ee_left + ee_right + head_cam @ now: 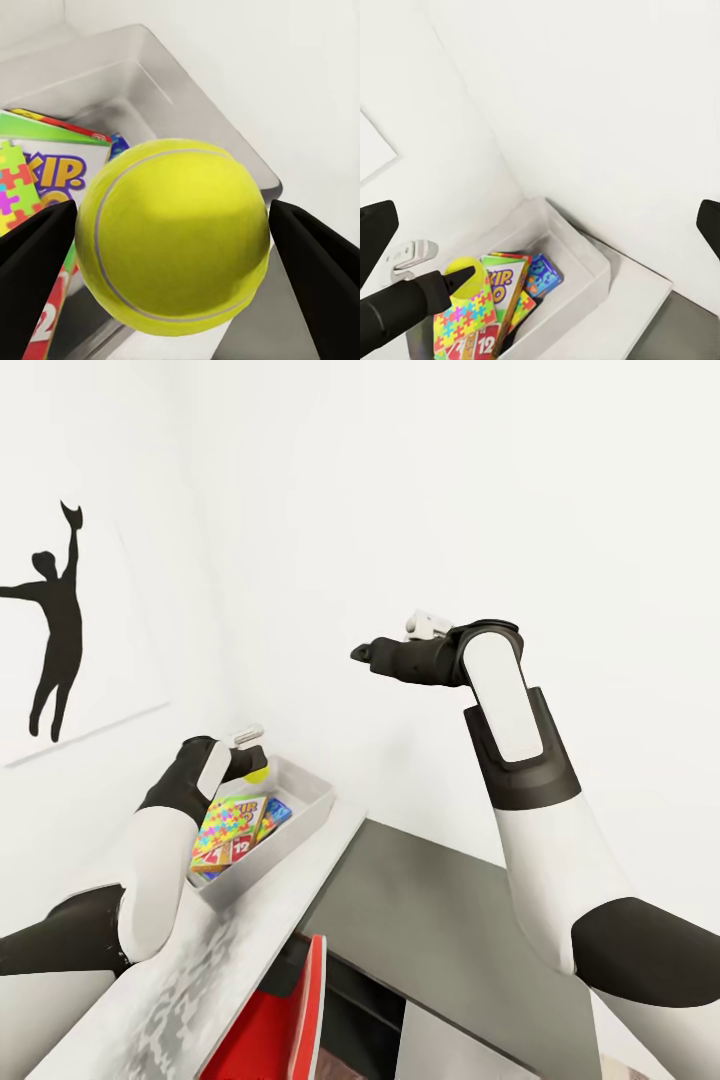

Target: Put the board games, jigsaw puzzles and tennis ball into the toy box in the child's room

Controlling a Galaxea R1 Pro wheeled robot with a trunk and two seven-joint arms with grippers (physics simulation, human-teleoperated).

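My left gripper (252, 759) is shut on the yellow tennis ball (259, 768), holding it just above the far end of the white toy box (305, 805). In the left wrist view the tennis ball (172, 240) sits between both black fingers (34, 262), over the toy box's rim (247, 154). Inside the box lie a colourful jigsaw puzzle box (228, 822), a Skip-Bo game (64, 174) and a blue box (273, 816). My right gripper (362, 653) hangs open and high above the table, apart from everything; its view looks down on the toy box (585, 259) and ball (465, 274).
The toy box stands on a pale marbled table (190, 990) pushed into the room's white corner. A dark grey surface (440, 920) lies to the right, lower down. A red panel (285, 1020) leans below the table's edge. A silhouette picture (60, 630) hangs on the left wall.
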